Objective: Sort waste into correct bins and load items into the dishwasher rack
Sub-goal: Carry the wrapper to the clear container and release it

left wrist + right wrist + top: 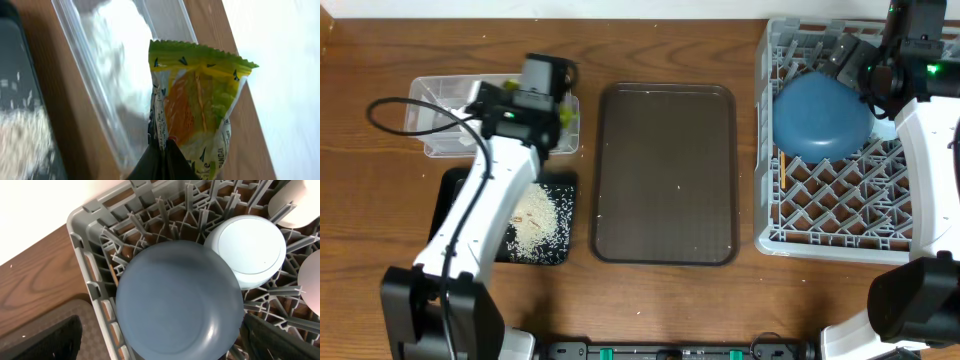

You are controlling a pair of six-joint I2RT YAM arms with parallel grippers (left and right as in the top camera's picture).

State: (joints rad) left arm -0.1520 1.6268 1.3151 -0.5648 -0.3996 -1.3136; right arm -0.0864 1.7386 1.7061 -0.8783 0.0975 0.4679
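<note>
Clamping the snack wrapper [200, 100] by its middle, the left gripper [161, 159] has its jaws drawn tight together on the green-and-yellow foil. The wrapper hangs at the right end of the clear tub [430, 95], partly over the tub wall and partly over the wooden table [380, 40]; contact with the tub cannot be determined. A crumpled white tissue [120, 30] lies inside the tub. The black tray [455, 190] sits just in front of the tub and carries a spread of white rice grains [535, 225] toward its right side. The brown serving tray [665, 170] lies between the bins and the dishwasher rack [840, 225], with a few stray grains on it. The right gripper [162, 337] hovers over the far left part of the rack with its jaws spread wide and holds nothing. The dark-blue bowl [180, 300] rests in that part of the rack among the pegs, apparently bottom up. The light-blue bowl [247, 247] touches it on the side farther from the rack's left wall. A thin wooden chopstick [783, 168] lies along the rack's left wall.
</note>
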